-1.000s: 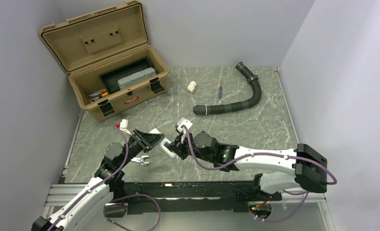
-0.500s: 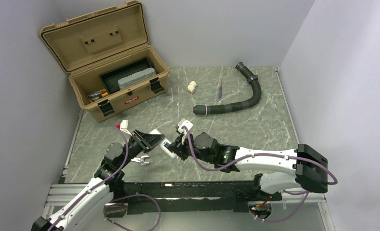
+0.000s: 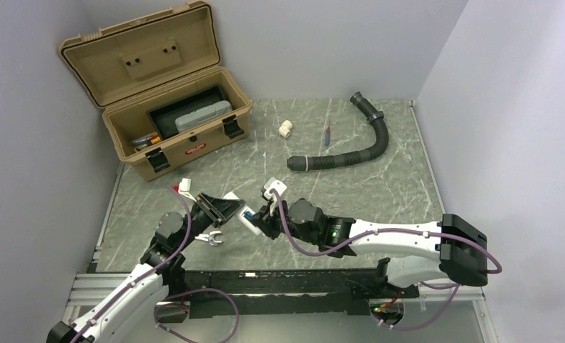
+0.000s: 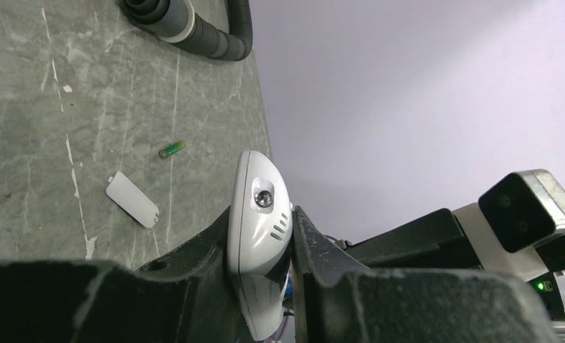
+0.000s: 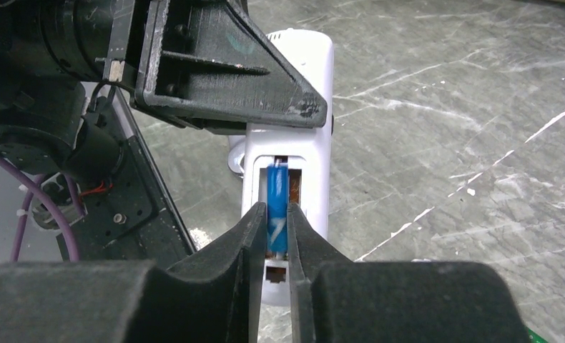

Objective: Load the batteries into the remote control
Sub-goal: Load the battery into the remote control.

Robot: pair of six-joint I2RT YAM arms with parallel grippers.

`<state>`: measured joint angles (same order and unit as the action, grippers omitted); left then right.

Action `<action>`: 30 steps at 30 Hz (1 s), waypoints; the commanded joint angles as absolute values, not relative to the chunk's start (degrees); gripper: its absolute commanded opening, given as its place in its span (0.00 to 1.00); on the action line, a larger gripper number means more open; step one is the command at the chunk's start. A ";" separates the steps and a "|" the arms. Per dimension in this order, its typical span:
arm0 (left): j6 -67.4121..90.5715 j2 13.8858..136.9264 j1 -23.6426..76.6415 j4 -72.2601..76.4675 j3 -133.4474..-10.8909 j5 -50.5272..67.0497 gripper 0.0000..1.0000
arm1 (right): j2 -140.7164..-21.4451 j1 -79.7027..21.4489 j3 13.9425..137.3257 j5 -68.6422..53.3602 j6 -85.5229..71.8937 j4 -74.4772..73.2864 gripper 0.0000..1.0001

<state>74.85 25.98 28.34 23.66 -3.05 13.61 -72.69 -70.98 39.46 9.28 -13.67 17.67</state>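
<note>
My left gripper (image 4: 262,213) is shut on the white remote control (image 4: 259,229) and holds it above the table, its back turned to the right arm. The battery compartment (image 5: 283,193) is open. A blue battery (image 5: 277,207) lies in its left slot, and my right gripper (image 5: 276,211) is opening slightly over it. The slot beside it shows bare metal contacts. The green battery (image 4: 171,149) lies on the table near a small white cover piece (image 4: 131,199). In the top view both grippers meet at the remote control (image 3: 245,216).
An open tan toolbox (image 3: 172,107) stands at the back left. A black corrugated hose (image 3: 351,153) curves across the back right, with a white pipe fitting (image 3: 285,128) and a red-and-blue stick (image 3: 327,135) near it. Grey walls enclose the table.
The right wrist has hardly moved. The left arm and the remote have not moved.
</note>
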 commanded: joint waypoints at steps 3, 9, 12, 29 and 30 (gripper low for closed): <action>76.90 25.40 28.48 28.69 -3.56 13.31 0.00 | -71.74 -71.05 38.07 12.84 -12.57 15.80 0.23; 77.04 26.00 28.47 29.09 -3.35 13.33 0.00 | -71.40 -71.13 37.89 13.17 -12.52 15.64 0.26; 76.95 26.06 28.47 28.81 -3.34 13.36 0.00 | -71.29 -71.13 37.80 13.34 -12.44 15.69 0.26; 74.94 26.74 28.47 26.93 -3.57 13.97 0.00 | -72.29 -71.11 39.39 12.19 -12.38 16.69 0.10; 74.82 26.66 28.43 26.57 -3.60 13.82 0.00 | -72.39 -71.06 39.48 12.07 -12.47 16.89 0.10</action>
<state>74.61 27.18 28.27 23.68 -2.94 12.23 -72.10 -71.35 38.46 10.50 -13.04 16.49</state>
